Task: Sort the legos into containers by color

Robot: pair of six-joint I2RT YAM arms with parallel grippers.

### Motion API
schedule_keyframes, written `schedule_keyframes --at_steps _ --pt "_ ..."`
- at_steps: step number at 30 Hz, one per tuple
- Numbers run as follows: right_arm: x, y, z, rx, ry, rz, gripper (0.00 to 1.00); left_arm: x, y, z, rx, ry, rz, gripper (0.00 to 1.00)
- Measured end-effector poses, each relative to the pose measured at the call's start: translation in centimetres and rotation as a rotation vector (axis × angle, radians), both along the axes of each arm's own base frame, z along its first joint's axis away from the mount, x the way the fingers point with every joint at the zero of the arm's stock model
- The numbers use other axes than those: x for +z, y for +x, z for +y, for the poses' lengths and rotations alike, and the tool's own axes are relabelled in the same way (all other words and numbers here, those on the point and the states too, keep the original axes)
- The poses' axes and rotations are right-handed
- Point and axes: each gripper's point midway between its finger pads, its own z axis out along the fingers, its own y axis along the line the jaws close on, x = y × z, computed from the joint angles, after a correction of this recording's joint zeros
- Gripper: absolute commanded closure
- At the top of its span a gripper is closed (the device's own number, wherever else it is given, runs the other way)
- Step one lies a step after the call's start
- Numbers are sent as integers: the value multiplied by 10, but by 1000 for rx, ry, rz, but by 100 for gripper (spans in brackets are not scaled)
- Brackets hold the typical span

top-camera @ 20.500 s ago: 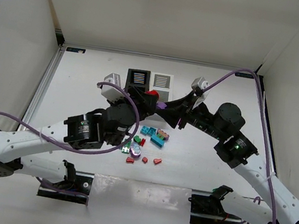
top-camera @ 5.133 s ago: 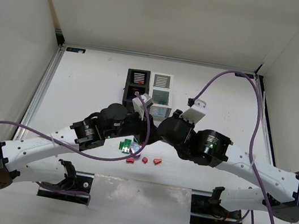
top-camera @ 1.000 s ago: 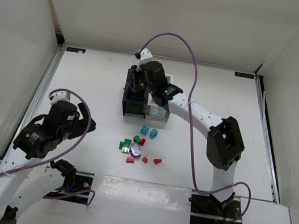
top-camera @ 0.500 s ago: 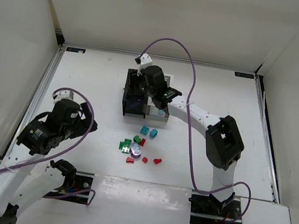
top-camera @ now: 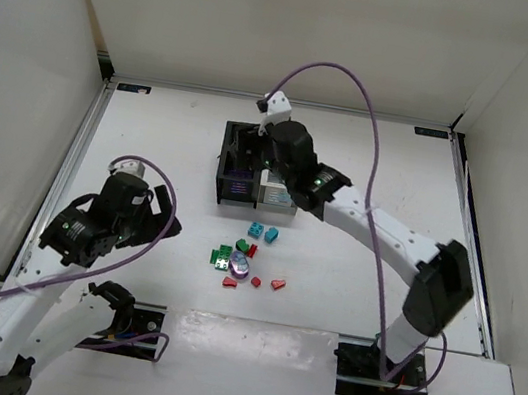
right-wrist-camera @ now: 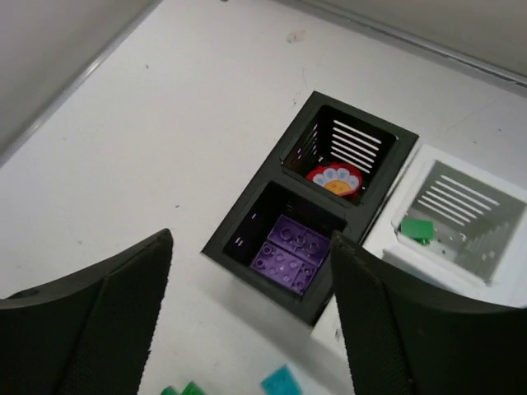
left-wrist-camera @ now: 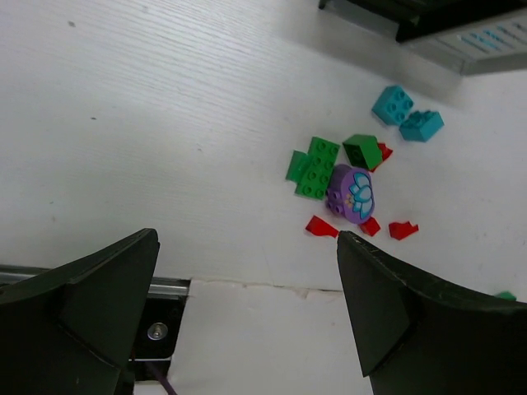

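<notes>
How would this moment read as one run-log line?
right gripper open over black bin | purple bricks inside | left gripper open | loose legos unsorted

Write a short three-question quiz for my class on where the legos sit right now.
1. True or false: the purple bricks lie in the white bin.
2. What lies in the white bin? A: a green piece. B: a yellow brick. C: nothing.
3. What colour is the flower piece in the black bin?
Key: 1 false; 2 A; 3 red.
</notes>
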Motion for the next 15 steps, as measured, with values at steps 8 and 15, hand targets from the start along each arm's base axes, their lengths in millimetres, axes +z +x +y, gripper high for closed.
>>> schedule_keyframes --at_steps 8,15 --pt "6 -76 -95 -224 15 113 10 -40 8 -40 -170 -61 119 0" --pt "-65 -134 -201 -456 -89 290 10 -53 0 -92 -384 -37 149 0"
